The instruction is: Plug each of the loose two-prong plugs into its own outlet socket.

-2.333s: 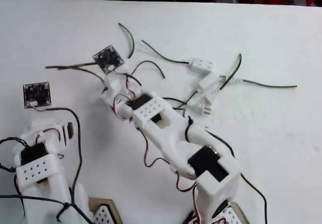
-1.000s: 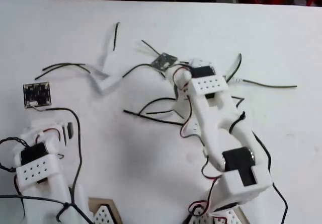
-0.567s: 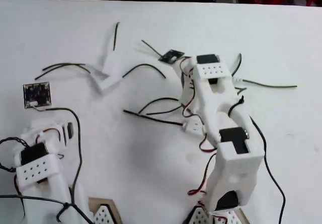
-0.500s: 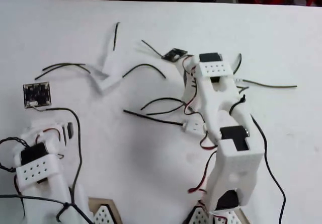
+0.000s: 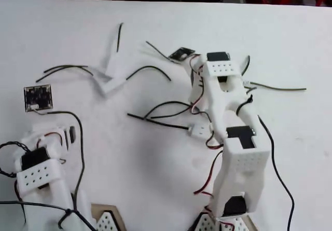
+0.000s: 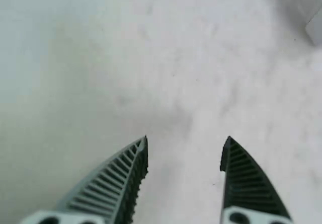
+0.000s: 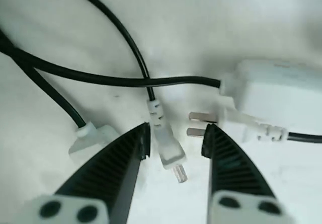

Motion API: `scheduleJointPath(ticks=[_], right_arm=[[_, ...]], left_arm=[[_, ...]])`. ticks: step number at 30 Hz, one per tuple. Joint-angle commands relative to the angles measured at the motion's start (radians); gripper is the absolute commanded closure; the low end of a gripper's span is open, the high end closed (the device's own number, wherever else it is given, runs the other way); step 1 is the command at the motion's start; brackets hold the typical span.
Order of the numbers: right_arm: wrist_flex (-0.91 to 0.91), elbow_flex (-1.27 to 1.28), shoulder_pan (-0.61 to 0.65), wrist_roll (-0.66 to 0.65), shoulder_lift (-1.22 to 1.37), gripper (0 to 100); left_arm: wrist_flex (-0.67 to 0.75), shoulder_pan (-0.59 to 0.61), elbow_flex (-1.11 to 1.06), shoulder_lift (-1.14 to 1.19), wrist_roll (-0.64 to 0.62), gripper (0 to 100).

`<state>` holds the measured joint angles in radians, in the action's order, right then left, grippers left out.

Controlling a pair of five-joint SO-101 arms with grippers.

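Hanging over the tangle of black cords (image 7: 100, 76) at the far middle of the table (image 5: 290, 28), the right gripper (image 7: 177, 128) has its jaws parted and grips nothing; a small white plug (image 7: 169, 153) lies between them, and a two-prong plug (image 7: 201, 117) lies just beside one jaw, prongs free, next to a white outlet block (image 7: 282, 95). The left gripper (image 6: 186, 139) sits near left, jaws apart and empty, over bare table

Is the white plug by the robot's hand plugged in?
Not plugged in. The white plug lies loose on the table, its prong bare, between the open right hand.
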<state>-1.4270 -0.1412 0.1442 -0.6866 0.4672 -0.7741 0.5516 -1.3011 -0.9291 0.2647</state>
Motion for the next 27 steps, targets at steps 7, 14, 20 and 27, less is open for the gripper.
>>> scheduleJointPath(ticks=[7,14,20,27], right_arm=[[-0.090,-0.032,-0.028,-0.006,-0.005,83.6],[-0.088,-0.038,-0.025,-0.006,0.048,83.7],[-0.044,-0.041,-0.013,-0.006,0.081,88.4],[-0.031,-0.038,-0.010,-0.006,-0.025,98.1]], left_arm=[[0.023,0.002,0.025,-0.025,-0.005,76],[0.023,0.002,0.025,-0.024,-0.003,76],[0.023,0.002,0.025,-0.024,-0.003,76],[0.023,0.002,0.023,-0.024,-0.003,76]])
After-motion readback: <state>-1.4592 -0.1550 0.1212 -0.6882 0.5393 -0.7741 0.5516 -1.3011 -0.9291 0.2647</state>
